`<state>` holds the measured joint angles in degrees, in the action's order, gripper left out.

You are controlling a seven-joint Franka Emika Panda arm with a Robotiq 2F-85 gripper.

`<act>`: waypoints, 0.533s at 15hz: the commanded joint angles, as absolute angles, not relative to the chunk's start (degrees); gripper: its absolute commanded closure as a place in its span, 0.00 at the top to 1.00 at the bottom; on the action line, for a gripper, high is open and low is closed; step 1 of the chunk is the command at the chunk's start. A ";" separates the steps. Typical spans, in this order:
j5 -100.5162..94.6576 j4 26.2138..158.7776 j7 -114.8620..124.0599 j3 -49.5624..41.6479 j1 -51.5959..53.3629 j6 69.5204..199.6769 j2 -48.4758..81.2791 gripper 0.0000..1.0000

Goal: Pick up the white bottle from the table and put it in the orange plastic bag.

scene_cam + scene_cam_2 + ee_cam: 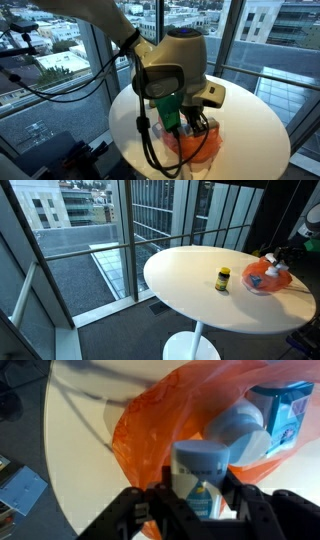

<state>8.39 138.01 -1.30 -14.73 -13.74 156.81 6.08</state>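
**Item: gripper (196, 510).** The jaws are drawn in narrow and clamp a bottle between them, one on each flank.

**Item: white bottle (200, 472).** It has a pale cap and a blue label. It is off the worktop (80, 455), gripped in the jaws, and hangs over the near edge of the bag's mouth. In the wrist view its long axis appears to run crosswise to the line on which the jaws close, cap end toward the far side.

**Item: orange bag (150, 420).** It lies open on the worktop, directly beyond and under the bottle. In an exterior view it sits toward the right edge (268, 278). It already holds a blue box (285, 410) and a white round thing (238, 432).

**Item: small yellow bottle (223, 278).** It stands upright on the worktop, left of the bag and apart from it.

**Judgement:** the carry is nearly done. What remains is a short move forward and down into the mouth, then a release.
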 commanded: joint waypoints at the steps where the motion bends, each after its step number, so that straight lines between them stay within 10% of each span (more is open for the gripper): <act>1: 5.71 138.05 0.00 -14.77 -13.87 158.24 6.77 0.26; 8: 2.07 138.73 0.38 -14.41 -12.93 158.63 7.34 0.26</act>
<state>4.14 138.05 -1.15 -14.68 -13.36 157.56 7.57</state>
